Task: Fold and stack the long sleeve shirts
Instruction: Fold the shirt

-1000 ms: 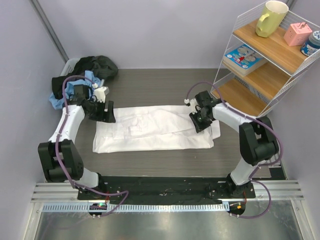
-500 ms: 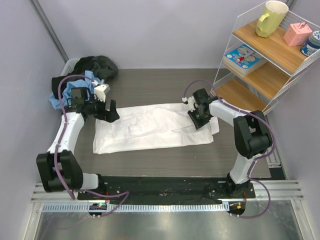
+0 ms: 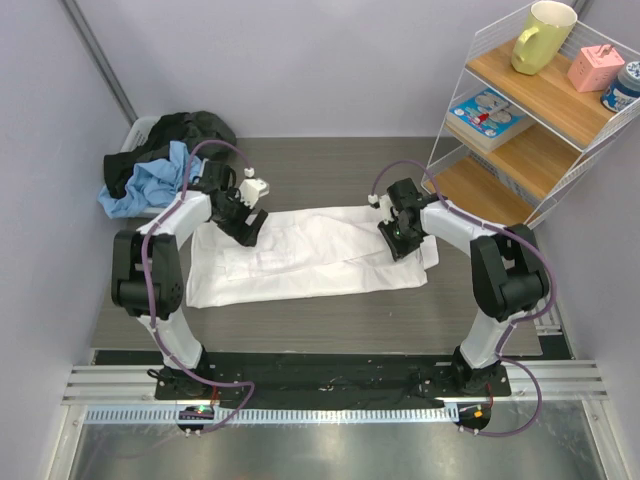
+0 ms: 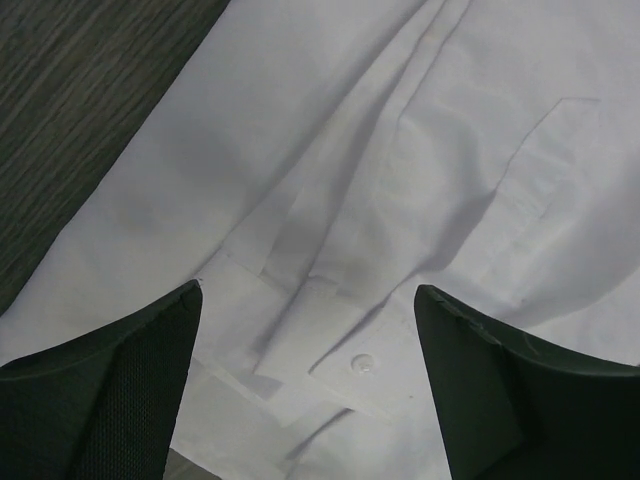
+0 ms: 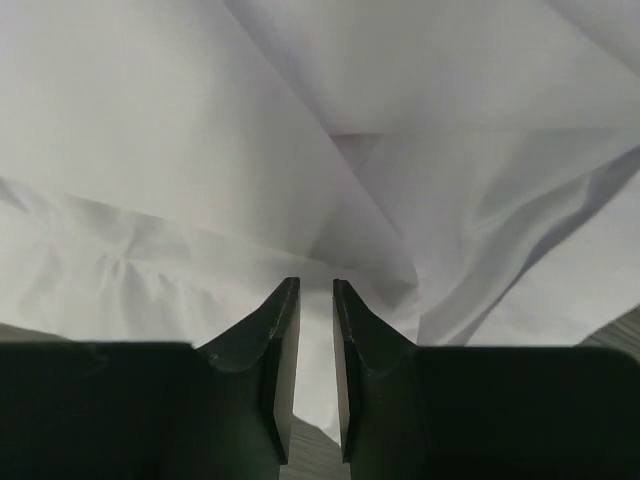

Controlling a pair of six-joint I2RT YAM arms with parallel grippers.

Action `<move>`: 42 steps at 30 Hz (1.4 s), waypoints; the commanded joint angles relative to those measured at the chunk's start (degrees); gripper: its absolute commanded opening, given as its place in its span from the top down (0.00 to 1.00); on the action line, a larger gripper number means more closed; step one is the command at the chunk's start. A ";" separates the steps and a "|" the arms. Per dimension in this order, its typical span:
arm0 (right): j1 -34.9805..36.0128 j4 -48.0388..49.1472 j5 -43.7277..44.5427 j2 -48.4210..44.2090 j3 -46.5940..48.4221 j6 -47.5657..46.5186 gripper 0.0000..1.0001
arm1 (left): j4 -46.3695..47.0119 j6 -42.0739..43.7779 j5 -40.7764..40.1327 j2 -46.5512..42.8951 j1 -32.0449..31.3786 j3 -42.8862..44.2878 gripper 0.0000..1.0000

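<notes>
At the far left corner a heap of dark and blue clothes [image 3: 160, 155] is seen, well apart from the task's garment. The left arm [image 3: 148, 272] is raised steeply from its base at the near edge, bent at the elbow and stretched forward and inward, so that the left gripper [image 3: 249, 226] is held over the far left part of the white shirt [image 3: 300, 262]. In the left wrist view its fingers [image 4: 120, 390] are spread wide with nothing between them, and a buttoned cuff [image 4: 345, 365] and a chest pocket [image 4: 545, 175] are seen below.

The white shirt is laid out flat and lengthwise across the middle of the table [image 3: 330, 165], between the two grippers, with its right end bunched.

The right arm [image 3: 505, 275] is likewise raised from its base, folded at the elbow and reached inward to the left, and the right gripper [image 3: 397, 244] is set down on the bunched right end of the shirt. Its fingers [image 5: 282, 330] are drawn nearly together, only a narrow slit being left. Creases are gathered at their tips, but whether cloth is pinched cannot be told.

At the far right a wire rack [image 3: 455, 110] with wooden shelves is placed. A yellow mug [image 3: 540, 36], a pink box [image 3: 595, 68] and a blue-lidded jar [image 3: 626, 86] are kept on the top shelf, and a blue and white box [image 3: 488, 113] on the one below. Its print is too small to be read.
</notes>
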 commanded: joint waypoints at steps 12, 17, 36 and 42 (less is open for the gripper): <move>0.23 4.45 5.01 25.39 22.64 -10.16 0.75 | -4.60 7.72 -10.33 -5.95 3.67 -11.51 0.17; 0.32 6.11 11.74 40.42 49.60 -17.97 0.76 | -6.71 7.89 -5.15 -13.15 3.49 -12.48 0.11; -2.05 22.30 3.69 18.91 43.06 -7.80 0.58 | -0.65 11.23 -15.15 -6.49 -8.27 -17.31 0.25; -2.93 16.94 0.17 14.78 38.76 -5.52 0.57 | -5.91 10.97 -17.80 -4.73 -16.79 -21.62 0.33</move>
